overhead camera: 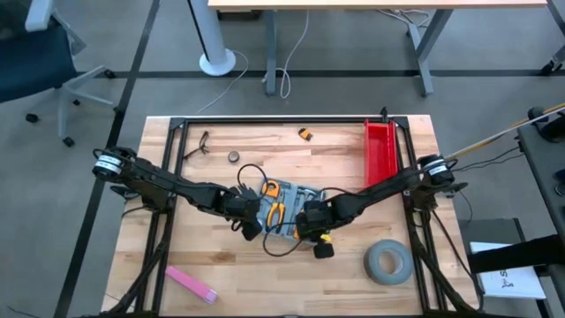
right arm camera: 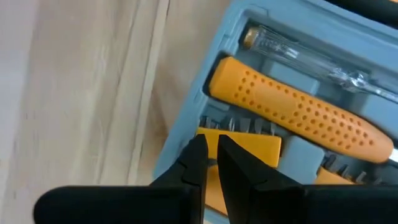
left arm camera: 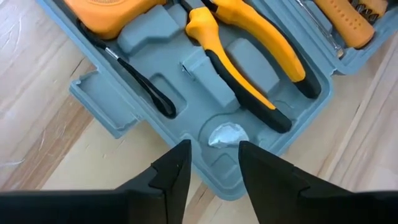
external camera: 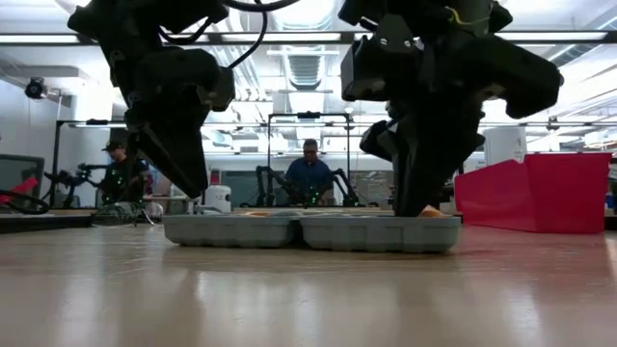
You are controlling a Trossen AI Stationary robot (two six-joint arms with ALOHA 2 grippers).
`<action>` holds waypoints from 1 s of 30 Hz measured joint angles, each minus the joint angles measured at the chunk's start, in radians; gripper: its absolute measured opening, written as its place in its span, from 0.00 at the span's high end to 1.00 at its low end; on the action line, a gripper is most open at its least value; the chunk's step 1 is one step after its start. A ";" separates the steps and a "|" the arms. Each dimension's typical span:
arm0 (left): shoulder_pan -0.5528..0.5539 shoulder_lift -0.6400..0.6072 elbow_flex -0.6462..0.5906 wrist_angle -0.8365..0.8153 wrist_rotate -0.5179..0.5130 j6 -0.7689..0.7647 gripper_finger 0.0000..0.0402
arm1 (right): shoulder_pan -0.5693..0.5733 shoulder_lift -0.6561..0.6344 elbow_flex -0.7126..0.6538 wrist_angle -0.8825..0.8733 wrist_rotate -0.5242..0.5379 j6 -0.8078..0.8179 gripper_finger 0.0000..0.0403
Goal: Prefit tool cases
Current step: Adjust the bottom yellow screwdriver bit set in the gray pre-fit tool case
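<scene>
Both grippers (overhead camera: 250,228) (overhead camera: 320,245) at tool case (overhead camera: 284,212) edges

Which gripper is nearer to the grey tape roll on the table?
Right. The right gripper is over the tool case's right half, next to the tape roll. The left gripper is at the case's far edge, farther from the roll.
</scene>
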 joint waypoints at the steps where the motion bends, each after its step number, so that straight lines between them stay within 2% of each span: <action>1: 0.000 0.000 0.000 0.000 0.000 0.000 0.65 | 0.000 0.005 0.006 -0.007 0.000 -0.013 0.95; 8: 0.000 0.000 0.000 0.000 0.000 0.000 0.64 | -0.003 0.008 0.020 -0.118 0.030 0.010 0.82; 15: 0.000 0.000 0.000 0.000 0.001 0.007 0.62 | -0.013 0.015 0.015 -0.126 0.033 0.012 0.72; 30: -0.006 0.000 0.000 0.032 0.028 -0.012 0.66 | -0.035 -0.008 0.018 -0.247 -0.009 0.153 0.65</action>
